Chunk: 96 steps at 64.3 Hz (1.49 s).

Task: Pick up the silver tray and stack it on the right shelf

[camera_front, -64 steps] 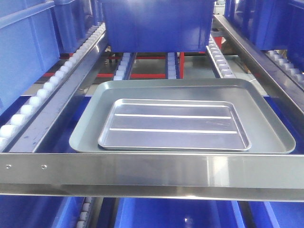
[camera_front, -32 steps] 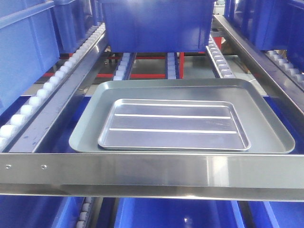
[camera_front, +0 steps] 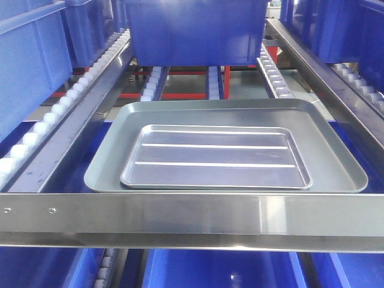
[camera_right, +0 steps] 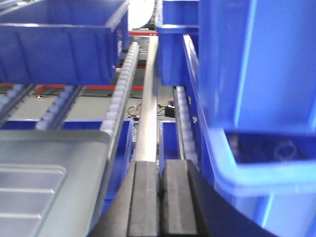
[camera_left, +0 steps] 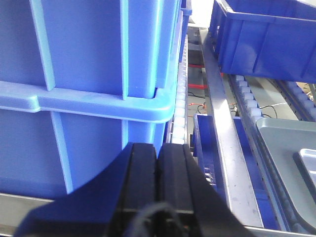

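Observation:
The silver tray (camera_front: 216, 157), shiny with two lengthwise ridges, lies flat inside a larger dull grey-green tray (camera_front: 339, 157) on the middle shelf, just behind its broad front crossbar (camera_front: 192, 219). No gripper shows in the front view. In the left wrist view my left gripper (camera_left: 157, 147) is shut and empty beside a blue bin (camera_left: 84, 74), and the silver tray's corner (camera_left: 308, 165) is at the far right. In the right wrist view my right gripper (camera_right: 161, 164) is shut and empty over a steel rail (camera_right: 147, 128), with the silver tray (camera_right: 24, 192) at the lower left.
White roller rails (camera_front: 72, 96) flank the trays. A blue bin (camera_front: 195, 30) stands on the same level behind them. More blue bins crowd both sides (camera_right: 256, 64) and the level below (camera_front: 216, 270). The grey-green tray's rim (camera_right: 74, 148) lies close to the left of my right gripper.
The whole front view has shifted a little to the left. The two trays lie as before relative to the crossbar.

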Each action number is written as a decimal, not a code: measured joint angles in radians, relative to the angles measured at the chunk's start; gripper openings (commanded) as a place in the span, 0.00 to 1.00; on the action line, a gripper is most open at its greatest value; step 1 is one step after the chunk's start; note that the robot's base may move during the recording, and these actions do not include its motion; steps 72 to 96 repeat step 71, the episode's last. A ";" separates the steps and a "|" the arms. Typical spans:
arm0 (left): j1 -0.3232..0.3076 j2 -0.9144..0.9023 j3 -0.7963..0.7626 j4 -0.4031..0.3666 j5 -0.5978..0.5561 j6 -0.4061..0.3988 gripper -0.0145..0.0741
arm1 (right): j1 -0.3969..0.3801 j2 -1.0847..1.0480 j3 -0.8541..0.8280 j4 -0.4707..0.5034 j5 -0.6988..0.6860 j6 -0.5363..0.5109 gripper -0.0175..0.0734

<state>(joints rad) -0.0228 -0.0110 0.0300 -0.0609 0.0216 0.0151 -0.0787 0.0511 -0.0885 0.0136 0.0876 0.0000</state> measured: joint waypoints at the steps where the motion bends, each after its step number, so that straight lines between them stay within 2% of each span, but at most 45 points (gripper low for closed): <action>1: 0.000 0.000 0.000 0.000 0.000 0.000 0.05 | -0.002 -0.008 0.021 0.000 -0.010 0.000 0.25; 11: 0.000 0.000 0.000 0.000 -0.002 0.000 0.05 | -0.002 -0.058 0.115 0.002 -0.047 0.000 0.25; 96: 0.000 0.000 0.000 0.000 -0.002 0.000 0.05 | -0.009 -0.061 0.117 0.002 -0.054 0.000 0.25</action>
